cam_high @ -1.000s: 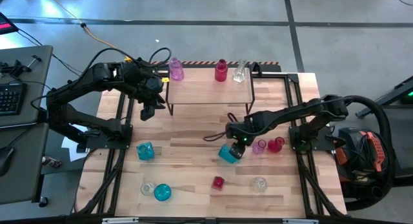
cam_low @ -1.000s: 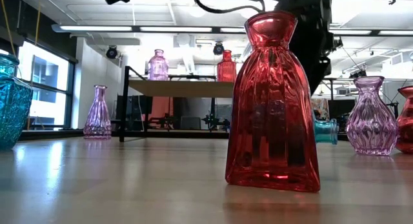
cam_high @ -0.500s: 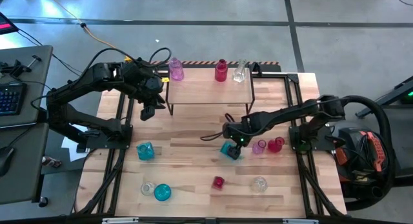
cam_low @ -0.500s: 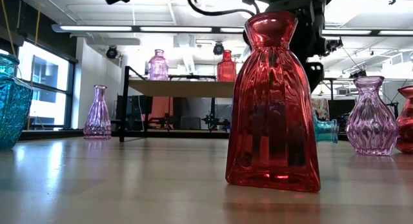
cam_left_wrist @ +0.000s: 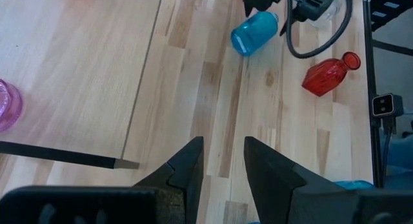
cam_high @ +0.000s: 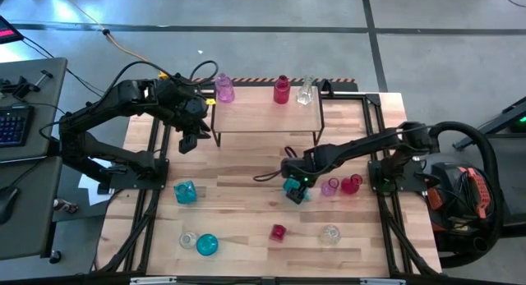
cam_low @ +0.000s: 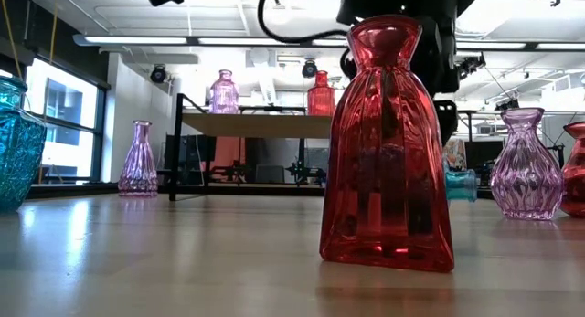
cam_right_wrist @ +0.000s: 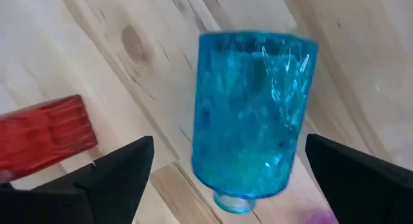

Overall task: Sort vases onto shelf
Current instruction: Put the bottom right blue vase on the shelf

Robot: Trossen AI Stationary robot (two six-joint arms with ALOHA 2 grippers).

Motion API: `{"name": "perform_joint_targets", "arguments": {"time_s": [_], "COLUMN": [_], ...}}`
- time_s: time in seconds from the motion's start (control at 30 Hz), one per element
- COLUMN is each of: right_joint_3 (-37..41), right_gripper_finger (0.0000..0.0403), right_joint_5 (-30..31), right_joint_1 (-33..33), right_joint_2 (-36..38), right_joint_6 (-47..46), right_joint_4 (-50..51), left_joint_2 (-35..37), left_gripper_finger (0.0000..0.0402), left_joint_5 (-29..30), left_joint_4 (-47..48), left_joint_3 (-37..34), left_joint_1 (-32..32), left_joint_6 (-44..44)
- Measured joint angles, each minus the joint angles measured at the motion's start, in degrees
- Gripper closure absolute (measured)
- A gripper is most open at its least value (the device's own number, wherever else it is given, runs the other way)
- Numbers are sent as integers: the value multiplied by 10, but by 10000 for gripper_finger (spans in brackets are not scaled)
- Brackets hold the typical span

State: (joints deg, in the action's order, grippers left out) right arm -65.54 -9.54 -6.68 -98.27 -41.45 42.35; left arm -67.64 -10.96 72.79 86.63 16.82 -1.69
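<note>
Right claw has spread wide, released, straddling the teal vase lying on the tabletop — pickup coming, I'd guess. Left claw waits left of the shelf, part-open, empty.

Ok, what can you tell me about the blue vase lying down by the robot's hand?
The teal vase is see-through glass with a bumpy pattern, a wide body and a narrow neck. It lies on its side on the wooden table, near the middle. The right gripper sits around it with fingers spread wide, not squeezing it.
</note>
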Motion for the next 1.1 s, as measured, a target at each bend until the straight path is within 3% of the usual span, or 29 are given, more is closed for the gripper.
{"name": "perform_joint_targets", "arguments": {"time_s": [0.37, 0.83, 1.1], "right_joint_3": [0, 0, 0], "right_gripper_finger": [21, 158, 159], "right_joint_5": [-2, -29, -47], "right_joint_1": [0, 9, 10], "right_joint_2": [-40, -42, -41], "right_joint_6": [-37, -78, -78], "right_joint_4": [-11, -13, -15], "left_joint_2": [0, 0, 0], "left_gripper_finger": [298, 298, 298], "left_joint_5": [0, 0, 0], "left_joint_4": [-2, -2, -2], "left_joint_3": [0, 0, 0], "left_joint_1": [0, 0, 0], "left_joint_6": [0, 0, 0]}}
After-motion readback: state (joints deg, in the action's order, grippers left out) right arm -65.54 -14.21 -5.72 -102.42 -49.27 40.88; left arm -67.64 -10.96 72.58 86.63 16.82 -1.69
